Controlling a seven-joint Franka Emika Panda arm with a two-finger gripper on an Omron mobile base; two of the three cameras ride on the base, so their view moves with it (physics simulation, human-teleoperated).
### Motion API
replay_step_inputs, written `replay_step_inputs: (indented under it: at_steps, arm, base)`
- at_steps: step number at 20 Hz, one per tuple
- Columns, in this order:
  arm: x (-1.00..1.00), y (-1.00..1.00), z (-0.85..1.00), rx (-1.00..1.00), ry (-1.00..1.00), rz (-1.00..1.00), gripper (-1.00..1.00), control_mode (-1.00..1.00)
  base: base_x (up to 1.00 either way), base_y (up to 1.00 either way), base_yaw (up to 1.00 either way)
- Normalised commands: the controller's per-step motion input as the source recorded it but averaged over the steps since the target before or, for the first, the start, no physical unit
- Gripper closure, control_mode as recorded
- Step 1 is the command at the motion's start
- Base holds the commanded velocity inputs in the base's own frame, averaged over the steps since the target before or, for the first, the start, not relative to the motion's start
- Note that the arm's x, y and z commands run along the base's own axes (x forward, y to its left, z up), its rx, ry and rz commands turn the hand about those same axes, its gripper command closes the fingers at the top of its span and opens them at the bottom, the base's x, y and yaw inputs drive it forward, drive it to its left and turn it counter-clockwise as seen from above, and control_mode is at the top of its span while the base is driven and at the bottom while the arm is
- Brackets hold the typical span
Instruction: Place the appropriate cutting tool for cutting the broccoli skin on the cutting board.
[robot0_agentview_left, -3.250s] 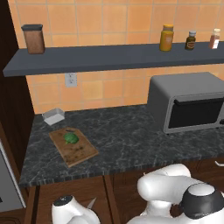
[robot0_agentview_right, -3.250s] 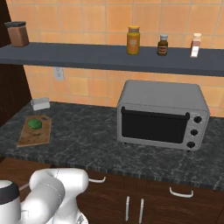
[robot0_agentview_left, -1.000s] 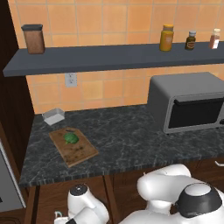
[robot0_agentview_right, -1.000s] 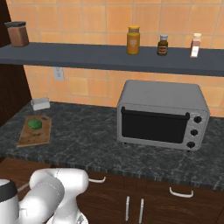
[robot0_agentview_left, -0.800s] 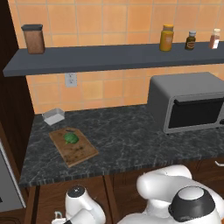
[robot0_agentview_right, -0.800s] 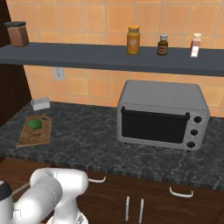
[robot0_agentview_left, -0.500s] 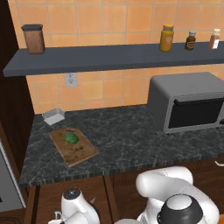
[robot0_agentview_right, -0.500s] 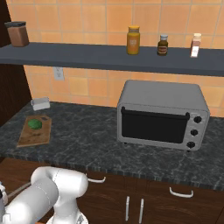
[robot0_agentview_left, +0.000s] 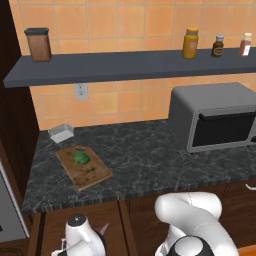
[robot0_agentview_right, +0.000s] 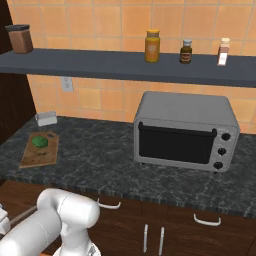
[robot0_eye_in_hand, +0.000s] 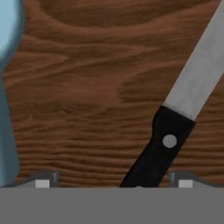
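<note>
Left base view: The cutting board (robot0_agentview_left: 84, 167) lies at the left end of the dark stone counter (robot0_agentview_left: 145, 155), turned at an angle, with the broccoli (robot0_agentview_left: 81, 158) sitting on its far half. The near half is bare wood, which looks like the natural landing spot for a blade.
Left base view, below the counter: The white arm (robot0_agentview_left: 192, 220) bends down in front of the cabinets towards an open drawer (robot0_agentview_left: 75, 225). That low reach suggests the tool is being fetched from inside it.
Left base view, backdrop: A small grey-white tray (robot0_agentview_left: 61, 133) stands just beyond the board by the wall; a toaster oven (robot0_agentview_left: 217, 117) fills the right end of the counter.
Right base view: Board and floret show at far left, well apart from the oven. The shelf (robot0_agentview_right: 125, 64) above carries a brown canister (robot0_agentview_right: 20, 38) and three jars (robot0_agentview_right: 152, 46).
Hand view: The knife (robot0_eye_in_hand: 175, 113) lies on a brown wood-grain floor, presumably the drawer bottom. Its black handle runs down between the fingertips (robot0_eye_in_hand: 42, 183) and its silver blade slants up to the right.
Hand view, gripper (robot0_eye_in_hand: 111, 184): The tips stand spread wide on either side of the handle, with no pinch on it yet. Lining up on the handle rather than the blade seems meant to give a safe, firm hold.
Hand view, left edge: The light-blue peeler (robot0_eye_in_hand: 8, 87) lies beside the knife, outside the grasp.
</note>
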Motion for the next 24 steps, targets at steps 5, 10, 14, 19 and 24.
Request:
replay_step_inputs:
  at_steps: [5,10,14,19,24]
  arm:
    - [-0.01,0.0,-0.4,0.0,0.0,0.0,-1.0,-1.0]
    - [-0.36,0.05,-0.65,0.0,0.03,0.0,1.0,-1.0]
    - [-0.73,0.0,-0.68,0.0,0.08,0.0,1.0,-1.0]
    - [-0.59,-0.08,-0.3,0.0,-0.01,0.0,1.0,-1.0]
    - [-0.32,0.0,-0.12,0.0,-0.05,-0.01,1.0,-1.0]
  base:
    - [0.0,0.0,0.0]
    - [0.0,0.0,0.0]
    - [0.0,0.0,0.0]
    - [0.0,0.0,0.0]
    - [0.0,0.0,0.0]
